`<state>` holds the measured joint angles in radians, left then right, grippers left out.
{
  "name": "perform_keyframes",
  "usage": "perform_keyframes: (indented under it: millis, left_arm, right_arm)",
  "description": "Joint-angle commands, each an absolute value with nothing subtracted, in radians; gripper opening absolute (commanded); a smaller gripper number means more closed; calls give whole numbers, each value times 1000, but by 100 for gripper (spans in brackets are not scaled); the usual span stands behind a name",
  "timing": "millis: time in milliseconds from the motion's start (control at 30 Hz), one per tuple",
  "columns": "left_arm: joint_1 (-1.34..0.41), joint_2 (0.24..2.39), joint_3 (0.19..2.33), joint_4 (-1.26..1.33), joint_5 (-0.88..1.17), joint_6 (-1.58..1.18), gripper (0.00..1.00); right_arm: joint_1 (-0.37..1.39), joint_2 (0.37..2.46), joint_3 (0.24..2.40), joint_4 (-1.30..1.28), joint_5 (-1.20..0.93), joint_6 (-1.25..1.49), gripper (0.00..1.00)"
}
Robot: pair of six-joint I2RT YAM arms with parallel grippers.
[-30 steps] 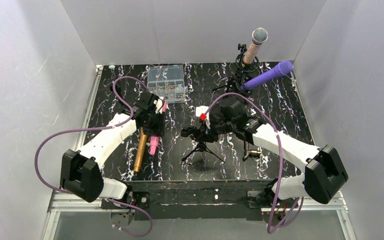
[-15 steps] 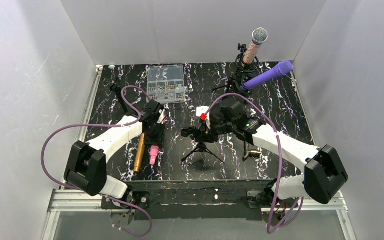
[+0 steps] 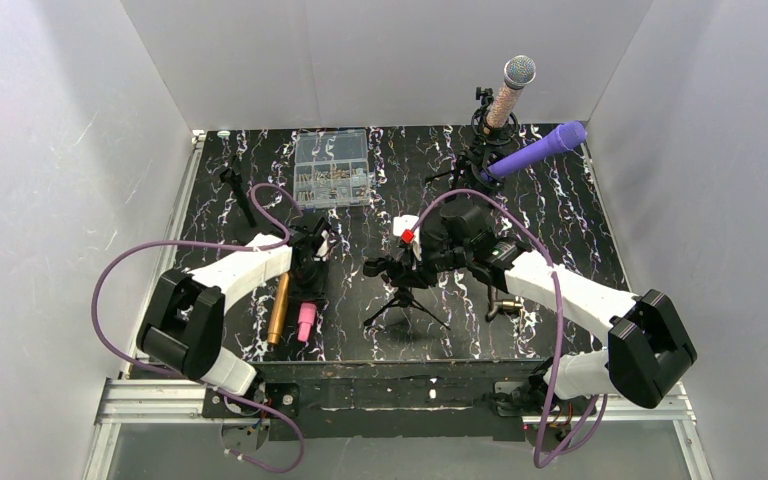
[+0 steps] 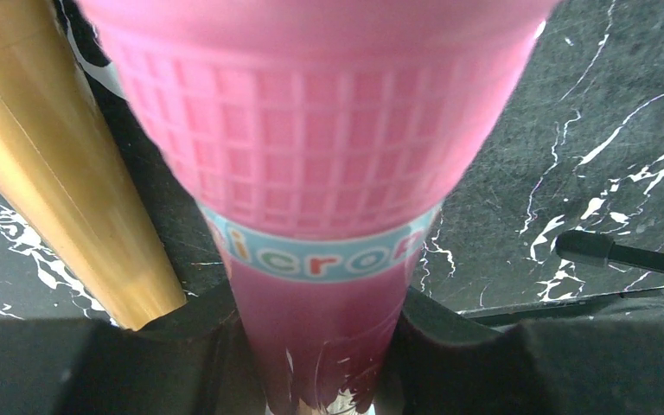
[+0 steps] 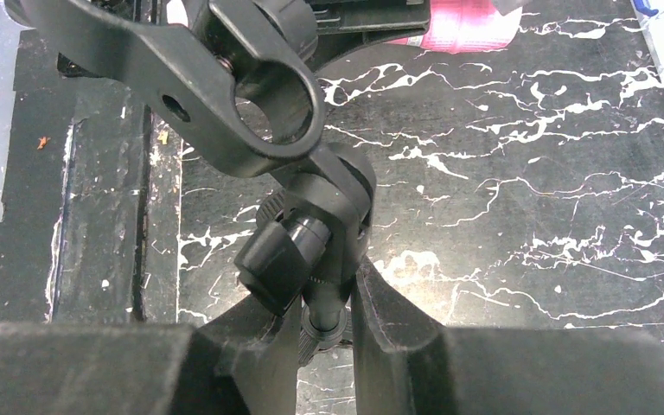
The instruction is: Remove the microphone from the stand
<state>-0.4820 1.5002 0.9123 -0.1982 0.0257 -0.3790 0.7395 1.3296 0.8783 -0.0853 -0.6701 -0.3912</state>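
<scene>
Two grips set the scene: our left fingers are clamped tight on the narrow tail of the pink microphone, and our right fingers are closed partway round the stem of the stand, just under its clip, whose ring is empty. From above, the microphone is well to the left of the stand. Its long axis runs from the left fingers toward the near edge of the table, tail foremost. It lies parallel to the gold microphone and just beside it. We cannot tell whether the pink body rests on the table or hangs just above it. Since the left arm carries it, we judge that the coming move depends on that small vertical gap: lower along the present axis, then release, keeping off the gold one.
</scene>
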Motion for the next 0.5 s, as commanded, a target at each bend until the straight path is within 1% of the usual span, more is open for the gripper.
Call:
perform_keyframes:
  millis: [0,200,333,400,467]
  left_arm:
    - [-491,1512,886,-305,24,-392,4]
    - [-491,1536,878,-304,26,-395,7]
    - [-492,1551,878,-293,25,-399,7]
    - [-492,1552,880,-287,22,-391,0]
    - [-493,1548,887,-279,23,-372,0]
  right_arm:
    - [733,1285,885,18,-709,-383,1]
    - [733,1284,884,18,-714,-382,1]
    - [732,1279,878,18,-710,-386,1]
    - [729,1278,874,22,-709,-387,1]
    - [728,1280,869,30,-709,-384,1]
